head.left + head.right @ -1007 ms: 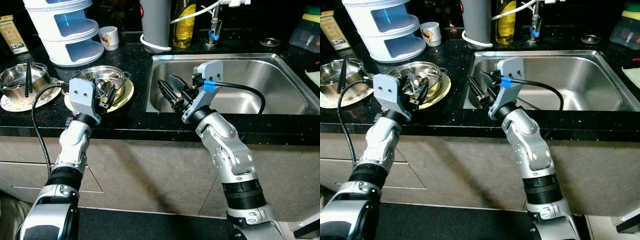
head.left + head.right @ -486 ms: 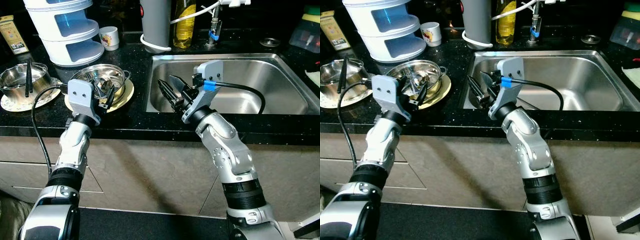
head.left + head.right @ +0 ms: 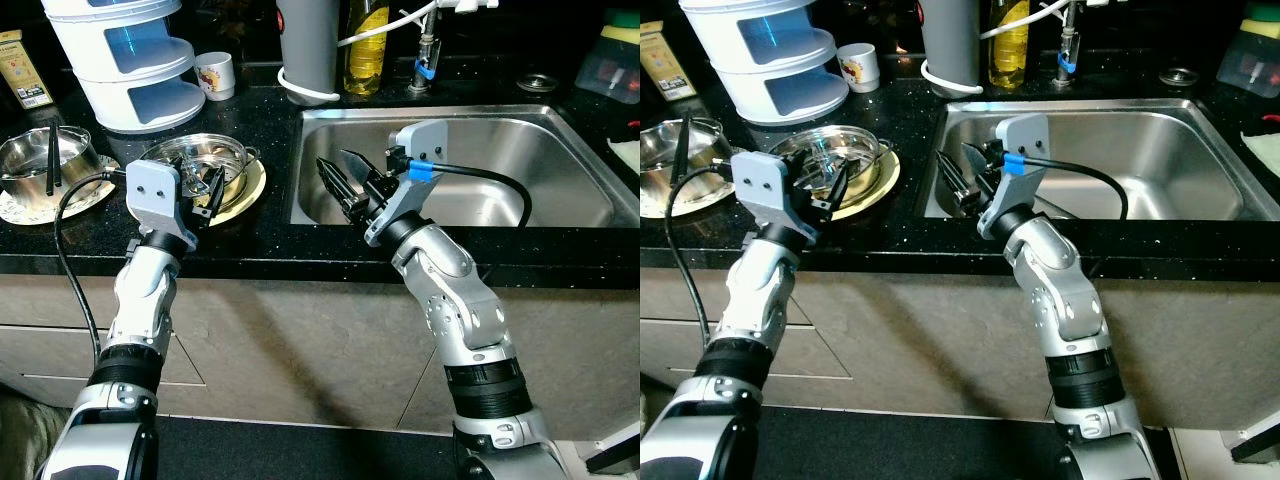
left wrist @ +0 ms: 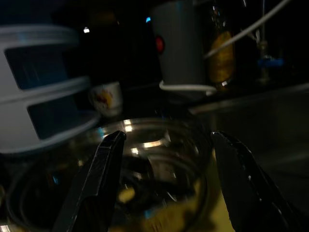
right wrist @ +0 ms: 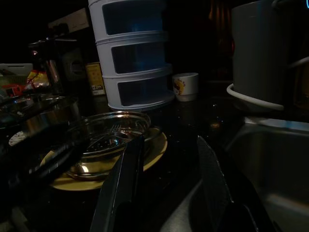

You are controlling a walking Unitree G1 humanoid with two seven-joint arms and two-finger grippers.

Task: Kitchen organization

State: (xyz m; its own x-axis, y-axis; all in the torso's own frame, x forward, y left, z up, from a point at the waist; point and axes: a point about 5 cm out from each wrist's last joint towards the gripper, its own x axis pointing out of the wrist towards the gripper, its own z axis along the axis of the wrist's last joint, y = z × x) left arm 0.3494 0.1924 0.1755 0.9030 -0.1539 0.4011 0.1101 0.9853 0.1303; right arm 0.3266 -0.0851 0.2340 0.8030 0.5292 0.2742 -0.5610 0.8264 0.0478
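Note:
A steel bowl (image 3: 203,160) holding cutlery sits on a yellow plate (image 3: 251,187) on the black counter, left of the steel sink (image 3: 520,150). My left gripper (image 3: 212,186) is open at the bowl's near rim, fingers pointing into it. In the left wrist view the two fingers (image 4: 108,159) stand wide apart with the bowl (image 4: 159,145) between them. My right gripper (image 3: 340,182) hovers open over the sink's left end, empty. The right wrist view looks across the counter at the bowl (image 5: 113,133) and plate (image 5: 154,152).
A second steel bowl (image 3: 45,160) with black chopsticks stands at far left on a white plate. Behind are a white tiered container (image 3: 130,60), a mug (image 3: 215,72), a grey cylinder (image 3: 310,45), an oil bottle (image 3: 367,45) and the faucet (image 3: 425,50).
My left gripper has shifted slightly to the left along the bowl's near rim. The right arm has not moved.

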